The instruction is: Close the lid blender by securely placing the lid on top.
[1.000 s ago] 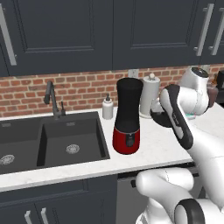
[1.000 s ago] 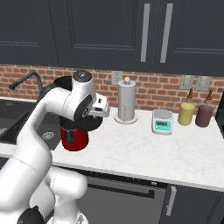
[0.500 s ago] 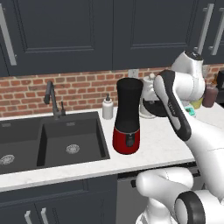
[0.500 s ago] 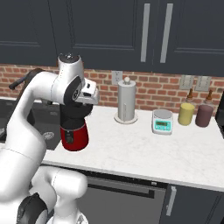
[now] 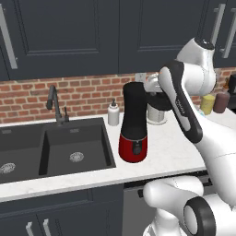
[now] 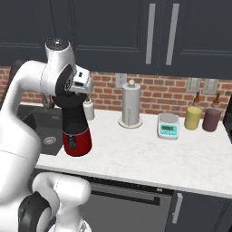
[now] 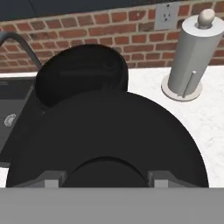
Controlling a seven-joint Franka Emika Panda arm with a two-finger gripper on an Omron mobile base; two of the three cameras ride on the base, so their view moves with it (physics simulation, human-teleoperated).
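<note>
I hold the lid point(image 7: 109, 140) in my gripper point(image 7: 105, 180): the two fingers are closed on its near edge, and the black disc spreads wide in front of the hand camera. Beyond the lid, in the hand view, I see the open dark mouth of the blender point(image 7: 81, 74) jar, so the lid is above the jar and a little to the near side, not yet seated on it.

In the left base view the blender point(image 5: 134, 122) stands upright on the white counter point(image 5: 161, 152), its black jar on a glossy red base, just to the right of the dark sink point(image 5: 50, 147). My hand is at the height of the jar's top, just beside it on the right. In the right base view my arm covers the top of the jar, and I cannot tell if the lid touches the rim.

Behind the blender a small white soap bottle point(image 5: 113, 114) stands at the brick wall. The paper towel roll point(image 6: 131, 103) is further along the counter, then a kitchen scale point(image 6: 168, 126) and two jars, one yellow point(image 6: 193, 118) and one dark red point(image 6: 210, 120).
</note>
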